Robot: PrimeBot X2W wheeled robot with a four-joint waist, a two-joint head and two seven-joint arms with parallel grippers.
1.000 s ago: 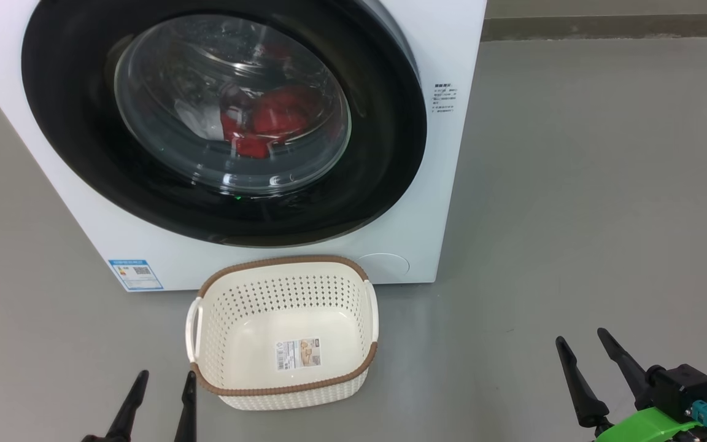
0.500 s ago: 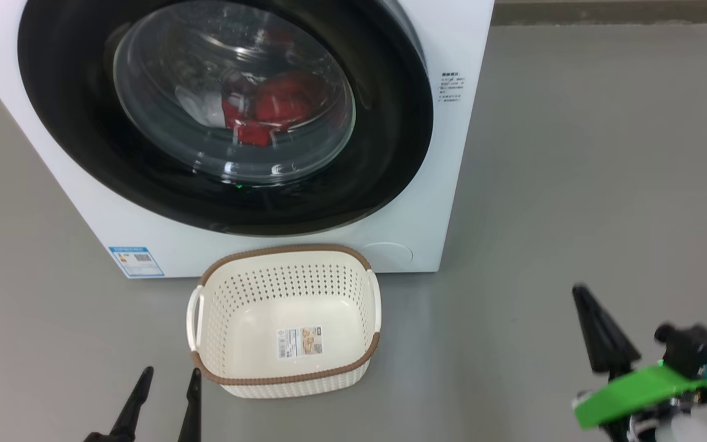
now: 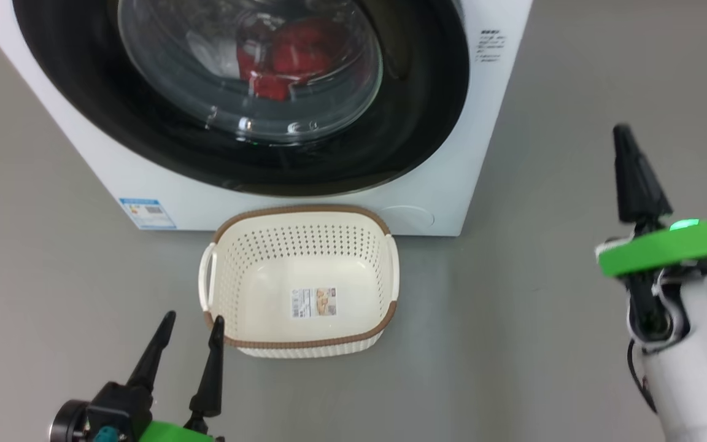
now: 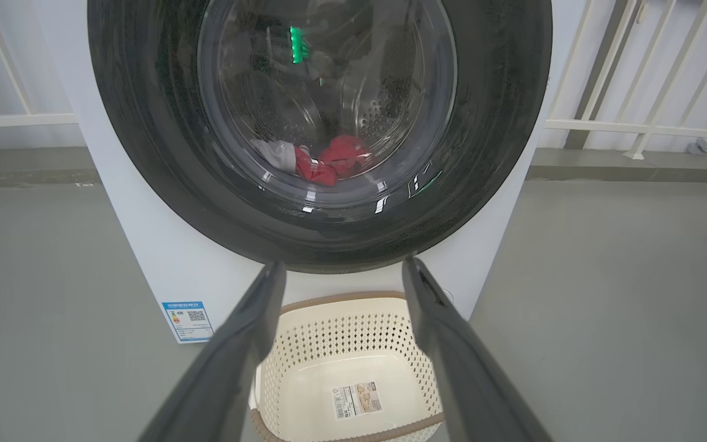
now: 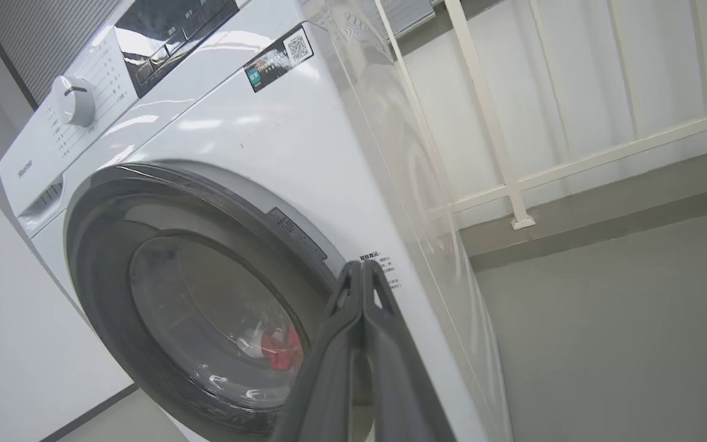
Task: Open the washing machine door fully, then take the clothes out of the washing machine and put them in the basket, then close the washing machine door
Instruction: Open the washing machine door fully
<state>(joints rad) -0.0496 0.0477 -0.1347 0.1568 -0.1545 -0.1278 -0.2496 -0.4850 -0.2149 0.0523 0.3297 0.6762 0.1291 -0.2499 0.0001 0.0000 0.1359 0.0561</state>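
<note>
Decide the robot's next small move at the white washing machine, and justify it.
Probably bring the closed right gripper to the right edge of the round black-rimmed glass door and pull: it looks shut, the red clothes lie behind it, the cream perforated basket is empty.

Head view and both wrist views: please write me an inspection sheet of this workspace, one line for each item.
Surface: smooth grey floor.
Job's things: washing machine door looks shut; red clothes behind its glass; basket on the floor before the washing machine, holding just its paper label.
Clutter: nothing seen.
Grippers: left gripper open, holding nothing, beside the basket; right gripper shut, to the right of the washing machine.
Cables: thin dark cable along the right forearm.
Surroundings: white railing behind the washing machine.
</note>
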